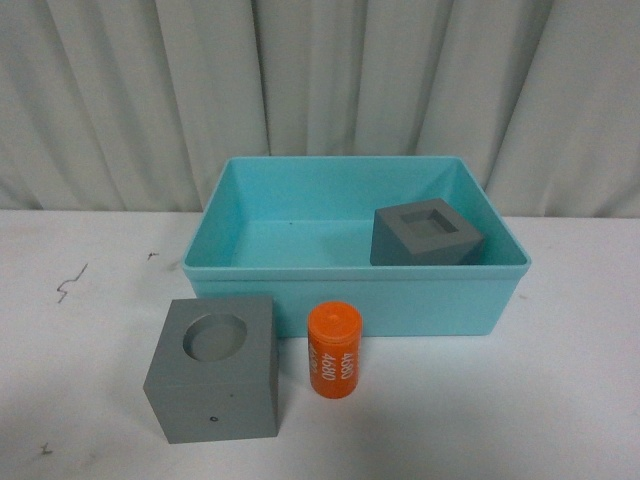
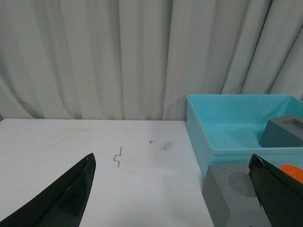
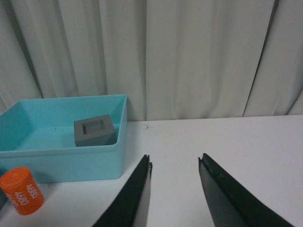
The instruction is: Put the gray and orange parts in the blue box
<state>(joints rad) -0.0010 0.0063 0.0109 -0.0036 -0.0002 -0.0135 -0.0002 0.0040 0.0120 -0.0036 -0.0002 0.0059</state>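
The blue box (image 1: 250, 275) stands at the back of the white table. A gray cube with a square recess (image 1: 425, 236) rests inside it at the right. In front of the box sits a gray cube with a round recess (image 1: 213, 367), and an orange cylinder (image 1: 334, 350) with white numbers stands just right of it. Neither arm shows in the front view. My left gripper (image 2: 173, 163) is open over bare table, with the round-recess cube (image 2: 227, 196) by one finger. My right gripper (image 3: 174, 161) is open and empty, right of the box (image 3: 61, 158) and the cylinder (image 3: 21, 190).
A pale curtain (image 1: 320, 90) hangs behind the table. Small dark scribbles (image 1: 70, 283) mark the tabletop left of the box. White table surface (image 3: 227, 137) stretches to the right of the box.
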